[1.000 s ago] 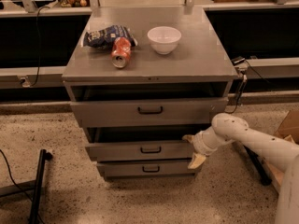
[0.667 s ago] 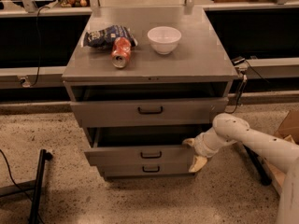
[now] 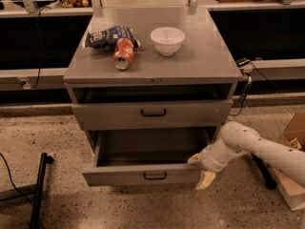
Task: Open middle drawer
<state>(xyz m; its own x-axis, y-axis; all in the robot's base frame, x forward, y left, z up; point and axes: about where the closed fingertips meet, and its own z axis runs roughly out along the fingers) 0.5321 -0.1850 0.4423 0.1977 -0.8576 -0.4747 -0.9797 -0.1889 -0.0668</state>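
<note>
The middle drawer (image 3: 119,177) has slid much further out of the cabinet toward the camera. A second ago its front stood only a little forward of the drawer above (image 3: 190,112); shortly after it was somewhat further, and now it sits well forward and lower in the view. Its dark interior, earlier a thin slit, now shows as a wide open well. The small black handle (image 3: 155,176) has come forward with the front. The lowest drawer's front, earlier visible just beneath, is now covered. The gripper (image 3: 200,169) has travelled with the drawer's right front corner, and the arm (image 3: 248,144) has drawn back with it.
</note>
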